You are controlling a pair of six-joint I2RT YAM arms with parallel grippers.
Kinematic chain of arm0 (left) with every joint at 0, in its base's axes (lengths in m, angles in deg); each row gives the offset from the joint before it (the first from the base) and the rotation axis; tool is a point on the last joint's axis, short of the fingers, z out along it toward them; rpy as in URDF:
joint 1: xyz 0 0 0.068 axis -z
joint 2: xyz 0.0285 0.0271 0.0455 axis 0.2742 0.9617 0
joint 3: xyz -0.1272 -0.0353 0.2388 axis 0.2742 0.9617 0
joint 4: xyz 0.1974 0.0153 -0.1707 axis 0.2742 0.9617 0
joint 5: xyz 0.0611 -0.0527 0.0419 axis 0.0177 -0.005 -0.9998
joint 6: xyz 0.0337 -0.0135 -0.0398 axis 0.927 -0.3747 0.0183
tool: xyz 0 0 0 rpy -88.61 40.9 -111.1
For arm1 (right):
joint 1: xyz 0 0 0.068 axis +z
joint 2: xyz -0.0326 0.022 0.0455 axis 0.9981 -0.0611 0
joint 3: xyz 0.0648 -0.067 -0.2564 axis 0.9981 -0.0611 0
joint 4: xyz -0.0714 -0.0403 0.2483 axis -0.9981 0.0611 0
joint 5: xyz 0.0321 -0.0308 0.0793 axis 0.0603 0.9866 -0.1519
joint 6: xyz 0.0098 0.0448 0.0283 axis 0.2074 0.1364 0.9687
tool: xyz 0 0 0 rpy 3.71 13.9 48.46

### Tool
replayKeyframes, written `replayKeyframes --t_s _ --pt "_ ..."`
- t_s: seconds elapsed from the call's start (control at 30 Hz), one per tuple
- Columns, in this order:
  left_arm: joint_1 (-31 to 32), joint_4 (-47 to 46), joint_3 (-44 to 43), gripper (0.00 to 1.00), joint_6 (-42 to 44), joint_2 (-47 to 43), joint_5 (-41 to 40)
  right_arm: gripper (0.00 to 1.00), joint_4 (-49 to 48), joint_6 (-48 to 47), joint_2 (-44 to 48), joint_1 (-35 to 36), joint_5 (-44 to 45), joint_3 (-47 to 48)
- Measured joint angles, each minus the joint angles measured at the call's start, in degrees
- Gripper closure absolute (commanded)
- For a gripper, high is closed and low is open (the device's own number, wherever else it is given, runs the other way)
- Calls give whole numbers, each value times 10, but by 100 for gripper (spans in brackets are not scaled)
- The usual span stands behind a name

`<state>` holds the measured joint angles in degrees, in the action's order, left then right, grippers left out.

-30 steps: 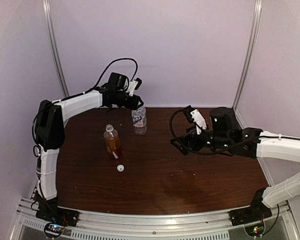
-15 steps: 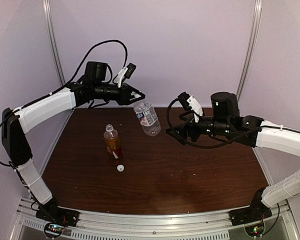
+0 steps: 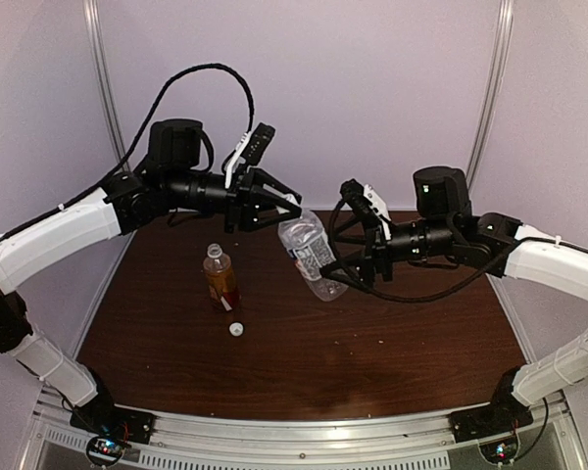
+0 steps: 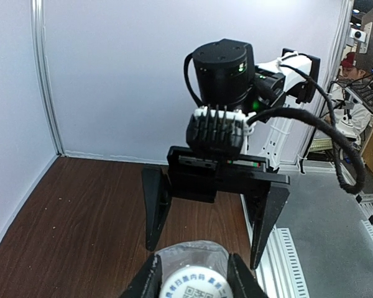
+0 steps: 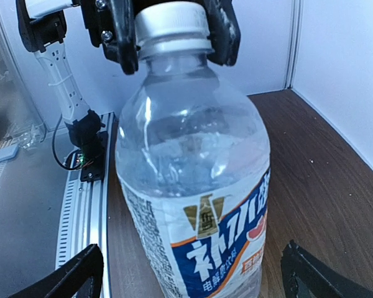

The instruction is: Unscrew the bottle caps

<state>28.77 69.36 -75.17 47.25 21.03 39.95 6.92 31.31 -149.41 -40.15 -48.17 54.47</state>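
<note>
The left gripper (image 3: 290,210) is clamped on the white cap (image 5: 172,22) of the clear bottle (image 3: 314,257), holding it tilted in the air above the table (image 3: 392,362). The right gripper (image 3: 343,262) gapes wide, its fingers flanking the bottle's lower body. The amber bottle (image 3: 220,277) stands well apart to the left, away from the table's edges, with a loose cap (image 3: 236,329) lying near it.

Glossy see-through plastic forms the clear bottle (image 5: 193,186), its white cap (image 5: 172,25) is matt plastic, and the worktop (image 3: 372,343) is dark wood grain with a faint sheen.
</note>
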Motion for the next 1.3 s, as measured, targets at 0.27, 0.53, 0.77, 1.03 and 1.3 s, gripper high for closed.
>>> replayKeyframes --t_s 0.27,0.53,0.77,1.03,1.3 --pt "17 -37 29 100 0 -13 34 0 12 0 -1 -1 -55 0" --pt "27 -65 45 100 -14 -13 59 5 13 2 -34 -1 -103 18" --pt "30 -85 50 100 -25 -13 69 21 0 7 -55 -1 -148 18" --pt "30 -106 56 100 -33 -13 78 36 -17 8 -57 -1 -186 18" --pt "30 -145 70 85 -57 -13 84 52 -25 9 -59 -2 -207 18"
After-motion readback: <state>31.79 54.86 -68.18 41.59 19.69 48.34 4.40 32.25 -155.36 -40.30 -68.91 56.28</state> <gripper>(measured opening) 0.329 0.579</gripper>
